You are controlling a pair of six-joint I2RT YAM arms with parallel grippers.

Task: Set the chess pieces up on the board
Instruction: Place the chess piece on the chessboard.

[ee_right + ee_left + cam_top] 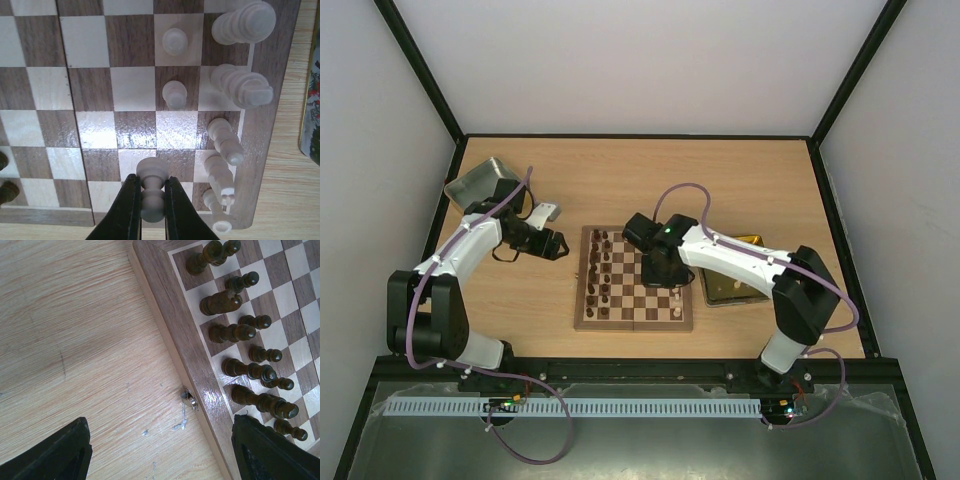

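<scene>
The right gripper pinches a pale pawn by its waist at the bottom centre of the right wrist view, low over the second column in from the board's right border. The biggest risk seems to be a nudge. The pale back-rank pieces stand just beside the fingers, so a sideways drift could topple them. Letting go before the base sits flat would probably tip the pawn. It is small, smooth, cream wood with a round head, and looks slippery. Two pale pawns already stand further up that column. The left gripper hangs wide apart and empty beside the board's other edge, near the dark pieces.
</scene>
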